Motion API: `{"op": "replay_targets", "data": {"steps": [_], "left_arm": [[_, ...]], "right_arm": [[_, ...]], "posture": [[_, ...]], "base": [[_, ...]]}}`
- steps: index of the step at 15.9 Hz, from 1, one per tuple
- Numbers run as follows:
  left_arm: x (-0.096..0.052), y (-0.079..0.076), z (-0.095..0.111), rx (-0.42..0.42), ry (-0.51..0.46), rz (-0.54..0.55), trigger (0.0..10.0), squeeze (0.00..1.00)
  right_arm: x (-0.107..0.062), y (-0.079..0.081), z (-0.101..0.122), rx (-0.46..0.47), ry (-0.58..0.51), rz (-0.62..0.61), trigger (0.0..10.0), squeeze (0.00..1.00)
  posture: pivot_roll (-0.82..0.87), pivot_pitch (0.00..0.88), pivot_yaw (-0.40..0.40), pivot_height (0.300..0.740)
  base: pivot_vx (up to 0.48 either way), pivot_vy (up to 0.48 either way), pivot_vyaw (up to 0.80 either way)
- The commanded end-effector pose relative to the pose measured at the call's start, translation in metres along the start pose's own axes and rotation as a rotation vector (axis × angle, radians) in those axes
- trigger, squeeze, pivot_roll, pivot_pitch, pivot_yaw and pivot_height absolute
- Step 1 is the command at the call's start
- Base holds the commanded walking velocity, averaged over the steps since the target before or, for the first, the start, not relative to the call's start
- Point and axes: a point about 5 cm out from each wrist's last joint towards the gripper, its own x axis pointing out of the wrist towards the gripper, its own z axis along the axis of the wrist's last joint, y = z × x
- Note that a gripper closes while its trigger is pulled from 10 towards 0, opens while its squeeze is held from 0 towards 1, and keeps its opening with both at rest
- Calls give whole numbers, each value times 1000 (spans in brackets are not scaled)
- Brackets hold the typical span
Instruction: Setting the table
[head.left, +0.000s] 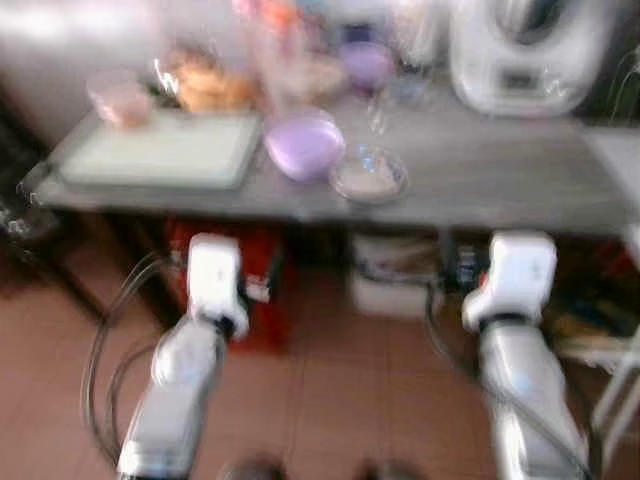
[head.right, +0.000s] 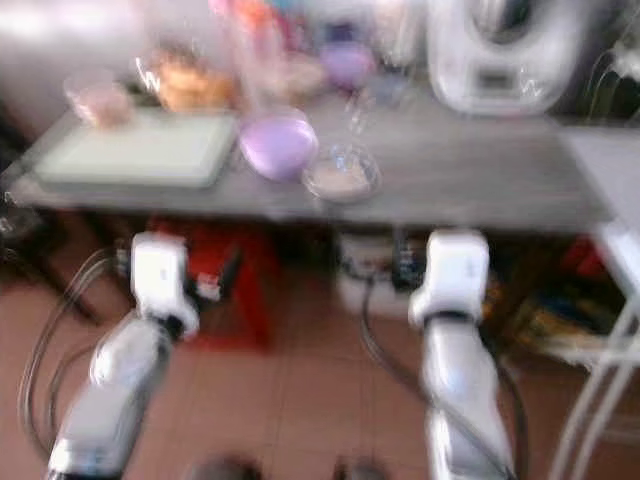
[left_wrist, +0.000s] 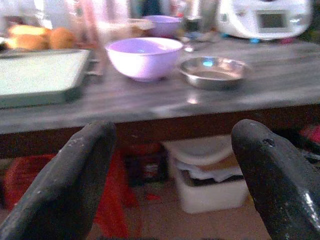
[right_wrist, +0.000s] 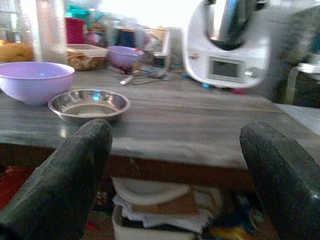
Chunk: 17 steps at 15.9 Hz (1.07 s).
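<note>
A grey table (head.left: 480, 185) stands before me, its picture blurred. On it sit a large lilac bowl (head.left: 303, 145), a shallow steel bowl (head.left: 369, 175) beside it, and a pale green tray (head.left: 160, 150) at the left. A smaller lilac bowl (head.left: 366, 62) stands further back. My left gripper (left_wrist: 170, 180) is open and empty, held in front of the table edge facing the large bowl (left_wrist: 144, 56). My right gripper (right_wrist: 175, 185) is also open and empty, in front of the edge near the steel bowl (right_wrist: 90, 103).
A white kitchen machine (head.left: 525, 50) stands at the back right. Bread rolls (head.left: 205, 85) and jars crowd the back left. Under the table are a red stool (head.left: 255, 290) and a white bin (head.left: 390, 280). A white table (head.left: 620, 390) is at the right.
</note>
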Motion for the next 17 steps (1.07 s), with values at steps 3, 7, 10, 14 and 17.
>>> {"op": "replay_targets", "data": {"steps": [3,7,10,14,17], "left_arm": [[-1,2,2,0,-11,3,10000,0],[-2,-3,6,-46,-36,-49,10000,0],[-2,-2,6,-47,-38,-43,10000,0],[-2,-3,7,-43,-36,-56,10000,0],[-2,-4,7,-49,-35,-60,10000,0]], "right_arm": [[2,3,4,7,-18,16,10000,0],[2,3,4,4,-21,12,10000,0],[2,3,2,10,-6,6,10000,0],[2,3,2,9,-1,7,10000,0],[2,2,1,10,1,10,10000,0]], "posture": [[-5,0,30,740],[-5,0,29,740],[-6,0,30,740],[-7,0,30,740],[-9,0,29,740]], "base": [[-175,0,0],[0,0,0],[0,0,0],[0,0,-800],[0,0,-352]]}}
